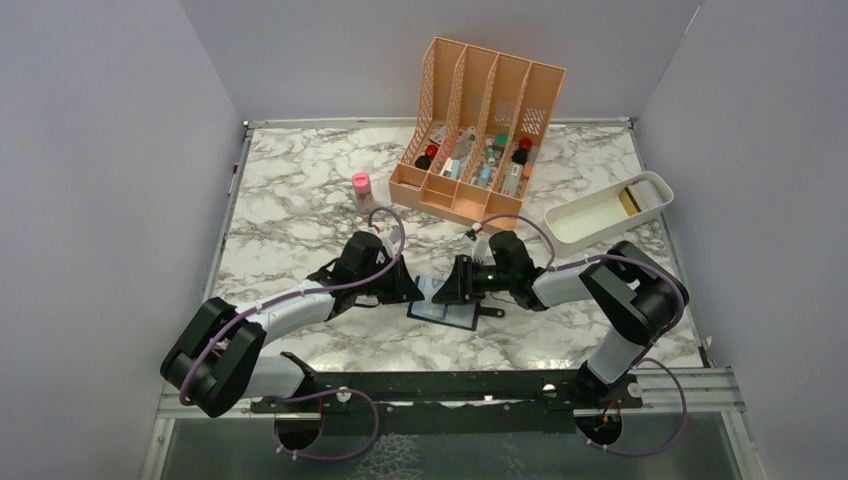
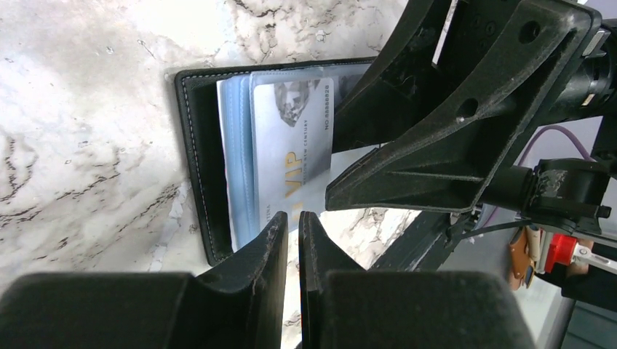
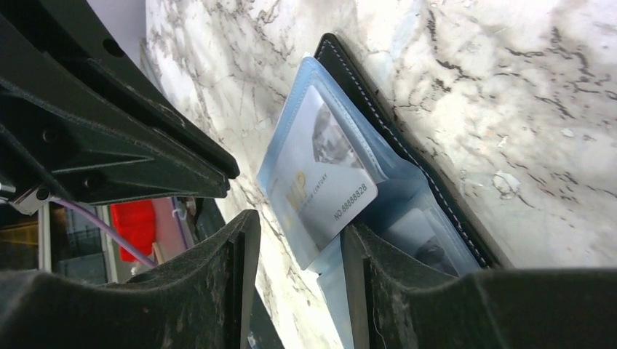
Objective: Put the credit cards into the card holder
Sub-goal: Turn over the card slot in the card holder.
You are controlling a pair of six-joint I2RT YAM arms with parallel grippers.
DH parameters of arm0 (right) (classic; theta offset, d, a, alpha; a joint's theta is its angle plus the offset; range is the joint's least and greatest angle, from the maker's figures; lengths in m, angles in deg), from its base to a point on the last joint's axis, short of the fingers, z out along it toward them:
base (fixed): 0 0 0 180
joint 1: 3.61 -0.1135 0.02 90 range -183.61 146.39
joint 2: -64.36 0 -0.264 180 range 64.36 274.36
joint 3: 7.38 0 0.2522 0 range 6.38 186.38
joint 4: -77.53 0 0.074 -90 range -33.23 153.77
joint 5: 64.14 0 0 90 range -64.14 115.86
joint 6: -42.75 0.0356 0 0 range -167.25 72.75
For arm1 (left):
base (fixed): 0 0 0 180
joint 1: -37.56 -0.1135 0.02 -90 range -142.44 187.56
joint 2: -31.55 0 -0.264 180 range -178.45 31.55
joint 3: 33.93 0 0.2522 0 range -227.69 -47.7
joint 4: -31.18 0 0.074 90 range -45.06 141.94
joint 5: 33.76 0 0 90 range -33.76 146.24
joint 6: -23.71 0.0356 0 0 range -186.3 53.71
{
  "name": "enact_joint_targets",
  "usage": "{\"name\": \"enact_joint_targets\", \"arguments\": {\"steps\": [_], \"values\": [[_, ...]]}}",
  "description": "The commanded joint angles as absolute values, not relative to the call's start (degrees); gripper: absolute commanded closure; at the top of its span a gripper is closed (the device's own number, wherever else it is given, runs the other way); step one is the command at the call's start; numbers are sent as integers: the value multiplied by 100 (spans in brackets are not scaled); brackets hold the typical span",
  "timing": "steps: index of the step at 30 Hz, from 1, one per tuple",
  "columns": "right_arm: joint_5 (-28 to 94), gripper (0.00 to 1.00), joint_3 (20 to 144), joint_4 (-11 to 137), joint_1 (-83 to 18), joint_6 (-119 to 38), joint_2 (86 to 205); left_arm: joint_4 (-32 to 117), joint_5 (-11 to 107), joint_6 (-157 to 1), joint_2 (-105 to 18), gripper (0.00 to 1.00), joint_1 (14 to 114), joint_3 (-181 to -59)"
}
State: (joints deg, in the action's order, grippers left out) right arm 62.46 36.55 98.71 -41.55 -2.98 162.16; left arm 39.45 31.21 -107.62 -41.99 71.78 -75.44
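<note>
Two robot arms meet over an open card holder (image 1: 443, 305) in the middle of a marble desk (image 1: 300, 190), with a silver card (image 2: 291, 145) partly tucked in.

Left of the card holder, the left fingers (image 2: 268, 243) are almost closed with only a thin slit between them, tips at the card's near edge; I cannot tell whether they pinch anything. The card sits partway in a bluish sleeve, one end sticking out. Right of the card holder, the right fingers (image 3: 236, 251) stand about half open, one on each side of that exposed end, holding nothing. My judgement of the risk: the card is not fully seated, so a skewed push could buckle the sleeve or slide the holder, letting the card slip out.
</note>
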Motion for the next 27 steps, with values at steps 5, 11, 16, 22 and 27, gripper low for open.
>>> {"name": "enact_joint_targets", "arguments": {"steps": [5, 11, 16, 22, 27], "values": [[6086, 73, 3726, 9699, -4187, -638, 16061, 4041, 3367, -10710, -4177, 85, 7219, -7696], [6449, 93, 3476, 10659, -4191, -341, 16229, 4326, 3734, -10578, -4272, 90, 7175, -7774], [6594, 94, 3445, 10819, -4186, -296, 16203, 4295, 3756, -10473, -4372, 93, 7163, -7845], [6798, 95, 3420, 11044, -4189, -211, 16247, 4193, 3754, -10466, -4453, 94, 7157, -7827], [7014, 93, 3411, 11289, -4186, -129, 16360, 4319, 3972, -10390, -4487, 96, 7160, -7835]]}}
